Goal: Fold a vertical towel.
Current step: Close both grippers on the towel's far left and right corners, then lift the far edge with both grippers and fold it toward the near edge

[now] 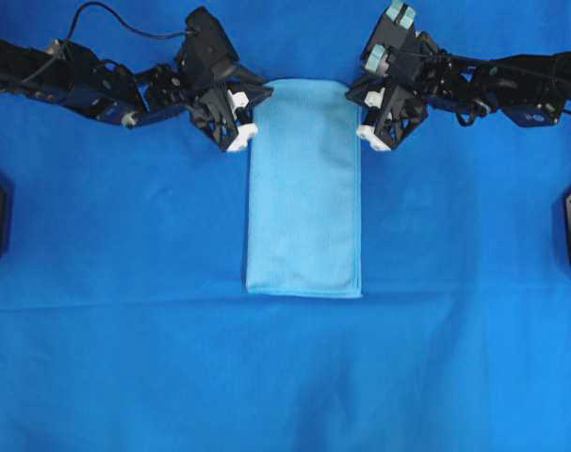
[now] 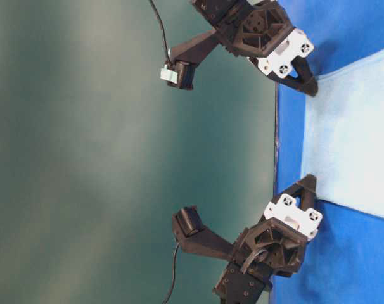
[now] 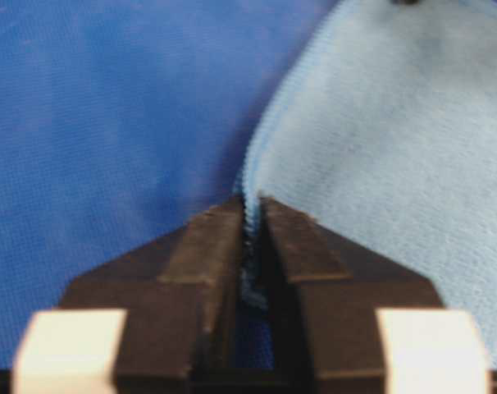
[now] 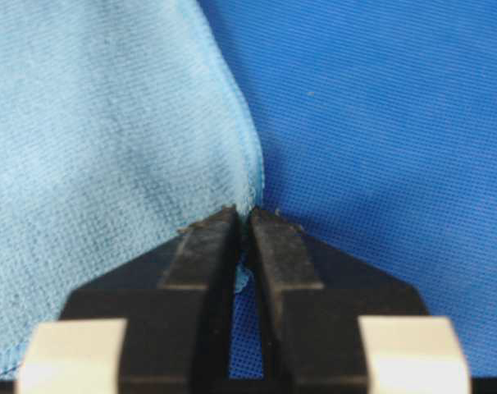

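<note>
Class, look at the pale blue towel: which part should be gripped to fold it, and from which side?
Grip the towel at its two far corners, each claw coming in from its own long side. It lies flat and narrow, so only hems offer a pinch. The left claw and right claw are shut on these hems.

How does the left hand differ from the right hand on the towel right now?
The left hand pinches the left edge of the towel; the right hand pinches its right edge. The left reaches in from the overhead view's left, the right from its right. Both are shut on fabric near the far end.
</note>
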You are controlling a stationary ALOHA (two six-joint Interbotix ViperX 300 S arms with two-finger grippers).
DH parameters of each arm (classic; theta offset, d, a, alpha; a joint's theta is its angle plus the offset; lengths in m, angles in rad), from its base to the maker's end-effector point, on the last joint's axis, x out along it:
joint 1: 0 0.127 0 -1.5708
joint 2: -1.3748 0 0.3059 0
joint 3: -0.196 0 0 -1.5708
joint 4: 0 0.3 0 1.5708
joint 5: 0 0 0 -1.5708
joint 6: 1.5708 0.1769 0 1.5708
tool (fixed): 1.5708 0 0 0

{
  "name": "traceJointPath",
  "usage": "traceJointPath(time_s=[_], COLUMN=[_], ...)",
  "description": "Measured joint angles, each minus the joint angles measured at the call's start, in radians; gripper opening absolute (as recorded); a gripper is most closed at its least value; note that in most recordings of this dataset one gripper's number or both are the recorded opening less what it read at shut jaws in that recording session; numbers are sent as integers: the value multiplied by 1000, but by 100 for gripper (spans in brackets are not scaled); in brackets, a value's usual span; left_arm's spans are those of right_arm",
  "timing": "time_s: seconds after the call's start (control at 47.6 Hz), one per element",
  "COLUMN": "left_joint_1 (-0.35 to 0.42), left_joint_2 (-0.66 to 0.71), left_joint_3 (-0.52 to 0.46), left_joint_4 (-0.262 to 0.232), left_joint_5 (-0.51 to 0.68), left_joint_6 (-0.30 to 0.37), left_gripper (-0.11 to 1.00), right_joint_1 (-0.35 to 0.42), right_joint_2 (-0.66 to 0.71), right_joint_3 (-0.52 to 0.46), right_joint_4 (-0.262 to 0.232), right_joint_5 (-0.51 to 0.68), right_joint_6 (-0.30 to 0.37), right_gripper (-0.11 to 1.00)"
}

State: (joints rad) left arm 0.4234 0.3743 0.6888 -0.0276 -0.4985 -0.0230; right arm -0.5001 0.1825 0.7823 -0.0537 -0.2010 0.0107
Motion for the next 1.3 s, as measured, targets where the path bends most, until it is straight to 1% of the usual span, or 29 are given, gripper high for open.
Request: traceJointPath(time_s=[0.231, 0.357, 0.462, 0.63, 0.735, 1.009, 1.156, 1.303], left_joint_1=[-3, -3, 15, 49, 64, 74, 60, 37], left_joint_2=[-5, -35, -67, -80, -80, -84, -147, -242], left_joint_3=[0, 6, 8, 5, -2, -9, 0, 14], left_joint_4=[0, 0, 3, 3, 3, 3, 3, 3], left_joint_5=[8, 34, 38, 40, 40, 44, 80, 123], left_joint_6=[5, 8, 12, 72, 98, 103, 110, 146], left_gripper=[3, 3, 3, 3, 3, 3, 3, 3], right_joint_1=[0, -6, -26, -55, -64, -74, -74, -69], right_joint_2=[0, -18, -51, -71, -71, -72, -123, -198], right_joint_3=[-2, -2, -2, -15, -25, -29, -29, -23], right_joint_4=[-2, -2, -5, -11, -11, -12, -12, -12], right_joint_5=[0, 8, 8, 6, 6, 8, 40, 69], right_joint_6=[2, -2, -12, -32, -35, -32, -34, -32], right_gripper=[5, 5, 5, 5, 5, 5, 5, 5])
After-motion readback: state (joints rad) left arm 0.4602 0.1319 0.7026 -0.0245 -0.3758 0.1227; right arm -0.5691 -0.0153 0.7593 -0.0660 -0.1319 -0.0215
